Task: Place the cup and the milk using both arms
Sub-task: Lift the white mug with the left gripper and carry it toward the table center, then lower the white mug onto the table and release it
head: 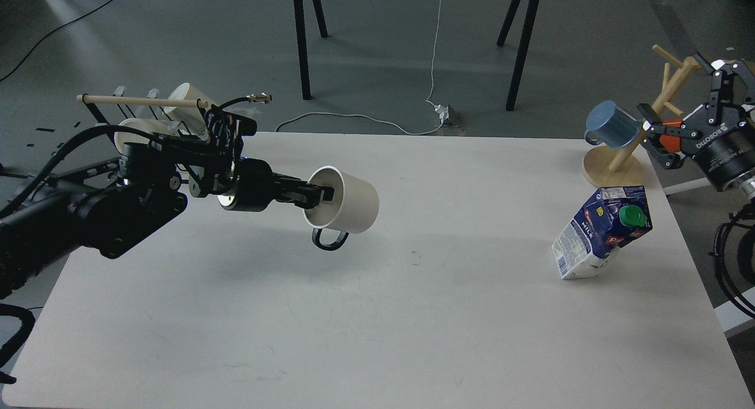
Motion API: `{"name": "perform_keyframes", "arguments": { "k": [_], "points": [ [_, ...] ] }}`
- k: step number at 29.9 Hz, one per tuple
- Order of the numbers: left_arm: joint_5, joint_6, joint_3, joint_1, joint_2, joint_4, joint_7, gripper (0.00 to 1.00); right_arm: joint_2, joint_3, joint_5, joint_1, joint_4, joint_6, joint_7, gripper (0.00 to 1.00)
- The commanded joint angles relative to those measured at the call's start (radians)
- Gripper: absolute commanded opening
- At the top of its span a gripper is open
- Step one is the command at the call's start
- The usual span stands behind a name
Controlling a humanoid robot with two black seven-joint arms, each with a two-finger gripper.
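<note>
My left gripper [323,194] is shut on the rim of a white cup [348,205] with a black handle. It holds the cup on its side above the table's middle left, mouth toward the arm and handle down. A blue and white milk carton [601,232] with a green cap stands upright at the table's right, and nothing holds it. My right gripper [729,71] is raised above and to the right of the carton. It points sideways near the wooden mug tree, fingers apart and empty.
A black wire rack [177,134] with two white mugs stands at the back left, behind my left arm. A wooden mug tree [616,164] with a blue cup [610,124] stands at the back right corner. The white table [377,314] has bare surface in the middle and front.
</note>
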Motion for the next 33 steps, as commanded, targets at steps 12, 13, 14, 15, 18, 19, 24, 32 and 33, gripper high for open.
{"name": "perform_keyframes", "arguments": {
  "k": [12,13,14,15,18,19,24,32,33],
  "points": [
    [0.136,0.0,0.069,0.055,-0.172,0.062,0.0,0.0,0.027,-0.006,0.077,-0.002,-0.007,0.0,0.0,0.99],
    [0.136,0.0,0.069,0.057,-0.172,0.062,0.0,0.0,0.027,-0.008,0.077,-0.002,-0.007,0.0,0.0,0.99],
    [0.138,0.0,0.069,0.058,-0.17,0.062,0.0,0.0,0.027,-0.009,0.077,-0.002,-0.007,0.0,0.0,0.99],
    [0.136,0.0,0.069,0.061,-0.169,0.062,0.0,0.0,0.029,-0.009,0.077,-0.002,-0.007,0.0,0.0,0.99],
    [0.136,0.0,0.069,0.063,-0.159,0.062,0.0,0.01,0.027,-0.014,0.075,-0.002,-0.012,0.0,0.0,0.99],
    [0.136,0.0,0.069,0.063,-0.158,0.062,0.0,0.01,0.029,-0.014,0.075,-0.002,-0.016,0.0,0.0,0.99],
    [0.139,0.0,0.07,0.061,-0.155,0.062,0.0,0.05,0.03,-0.015,0.077,-0.008,-0.029,0.0,0.0,0.99],
    [0.191,0.0,0.072,0.061,-0.159,0.062,0.0,0.05,0.03,-0.014,0.077,-0.014,-0.03,0.0,0.0,0.99],
    [0.204,0.0,0.072,0.063,-0.159,0.062,0.0,0.05,0.03,-0.014,0.077,-0.014,-0.03,0.0,0.0,0.99]
  ]
}}
